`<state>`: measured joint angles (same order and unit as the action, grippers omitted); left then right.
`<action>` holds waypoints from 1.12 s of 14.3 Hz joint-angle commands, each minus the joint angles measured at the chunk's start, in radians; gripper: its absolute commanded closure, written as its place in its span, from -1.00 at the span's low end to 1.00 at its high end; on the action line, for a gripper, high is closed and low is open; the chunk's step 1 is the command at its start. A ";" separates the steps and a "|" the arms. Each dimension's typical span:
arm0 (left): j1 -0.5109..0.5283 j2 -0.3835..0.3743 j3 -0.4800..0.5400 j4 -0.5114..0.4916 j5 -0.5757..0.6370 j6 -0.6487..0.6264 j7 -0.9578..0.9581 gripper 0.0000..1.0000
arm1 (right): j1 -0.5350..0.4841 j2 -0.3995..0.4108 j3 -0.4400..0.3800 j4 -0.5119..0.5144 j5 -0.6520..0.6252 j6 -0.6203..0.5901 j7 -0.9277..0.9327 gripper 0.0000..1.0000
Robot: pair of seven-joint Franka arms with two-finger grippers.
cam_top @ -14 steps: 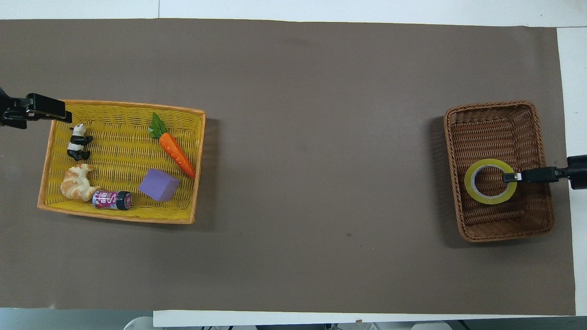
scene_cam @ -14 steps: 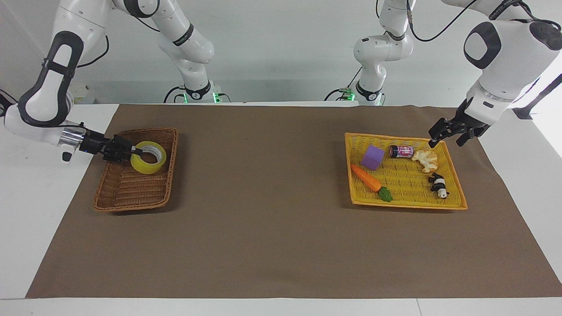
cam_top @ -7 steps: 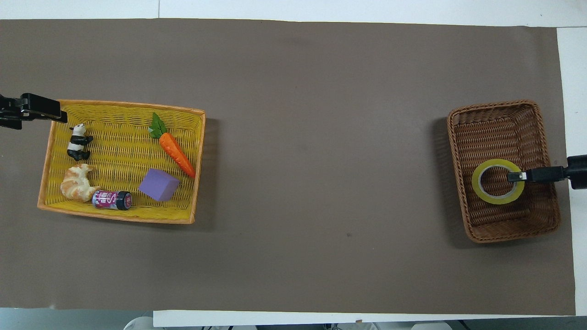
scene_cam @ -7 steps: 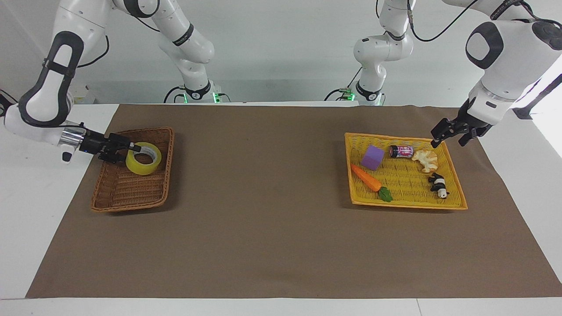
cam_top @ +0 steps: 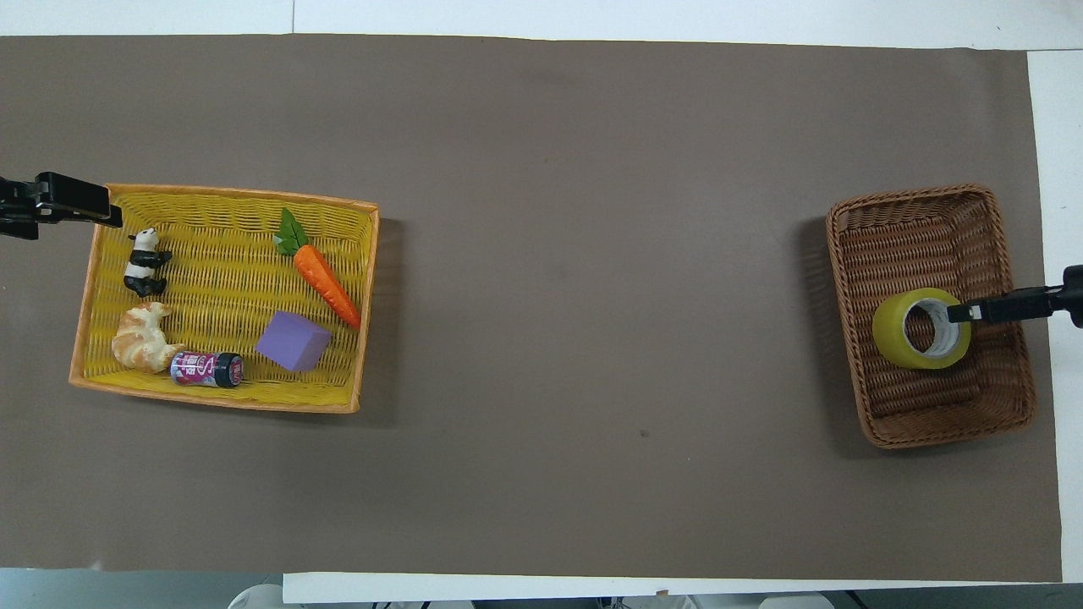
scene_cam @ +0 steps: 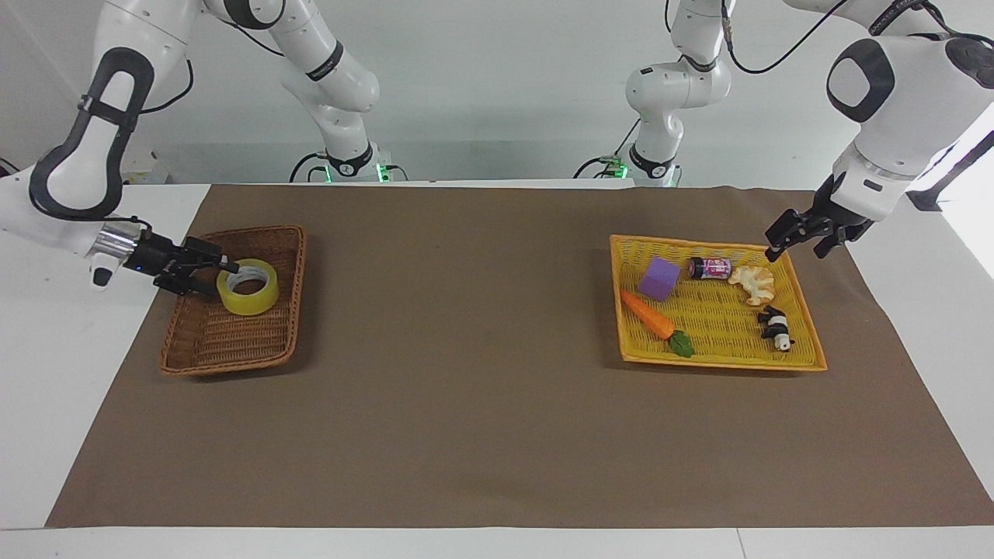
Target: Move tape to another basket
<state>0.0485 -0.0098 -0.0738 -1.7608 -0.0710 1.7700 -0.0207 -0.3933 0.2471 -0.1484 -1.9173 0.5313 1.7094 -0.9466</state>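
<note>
1. Brown mat point(scene_cam: 481, 388) spread across the white counter point(scene_cam: 46, 373).
2. Yellow woven tray point(scene_cam: 808, 326) toward the left arm's end, holding carrot point(scene_cam: 647, 314), purple block point(scene_cam: 659, 279), can point(scene_cam: 709, 269), croissant point(scene_cam: 753, 284), panda figure point(scene_cam: 776, 327).

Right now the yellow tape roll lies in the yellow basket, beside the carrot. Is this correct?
Not quite. The tape lies in the brown wicker basket at the right arm's end of the table, as the facing view shows. The carrot is in the yellow basket, without the tape.

glossy tape point(scene_cam: 248, 286), woven wicker basket point(scene_cam: 203, 346)
</note>
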 commanded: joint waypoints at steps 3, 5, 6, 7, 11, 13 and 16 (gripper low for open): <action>-0.114 -0.010 0.091 -0.014 0.020 -0.010 0.002 -0.99 | 0.109 -0.110 0.006 -0.005 -0.149 0.070 0.028 -1.00; -0.114 -0.015 0.089 -0.016 0.020 -0.012 0.002 -0.99 | 0.164 -0.138 0.006 0.023 -0.210 0.070 0.098 -1.00; -0.114 -0.015 0.088 -0.016 0.020 -0.012 0.002 -0.99 | 0.189 -0.147 0.006 0.032 -0.233 0.068 0.133 -1.00; -0.110 -0.013 0.088 -0.016 0.020 -0.009 -0.001 -0.99 | 0.209 -0.166 0.006 0.034 -0.255 0.068 0.165 -1.00; -0.098 -0.013 0.091 -0.016 0.020 -0.010 -0.002 -0.99 | 0.327 -0.244 0.009 0.046 -0.384 0.058 0.397 -1.00; -0.098 -0.013 0.091 -0.016 0.020 -0.006 -0.001 -0.99 | 0.356 -0.288 0.010 0.060 -0.442 0.014 0.518 -1.00; -0.098 -0.013 0.091 -0.016 0.020 -0.004 -0.001 -0.99 | 0.358 -0.304 0.009 0.168 -0.477 -0.168 0.587 -1.00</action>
<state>-0.0439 -0.0098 0.0097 -1.7624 -0.0705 1.7665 -0.0208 -0.0245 -0.0496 -0.1382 -1.8215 0.0855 1.6488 -0.3988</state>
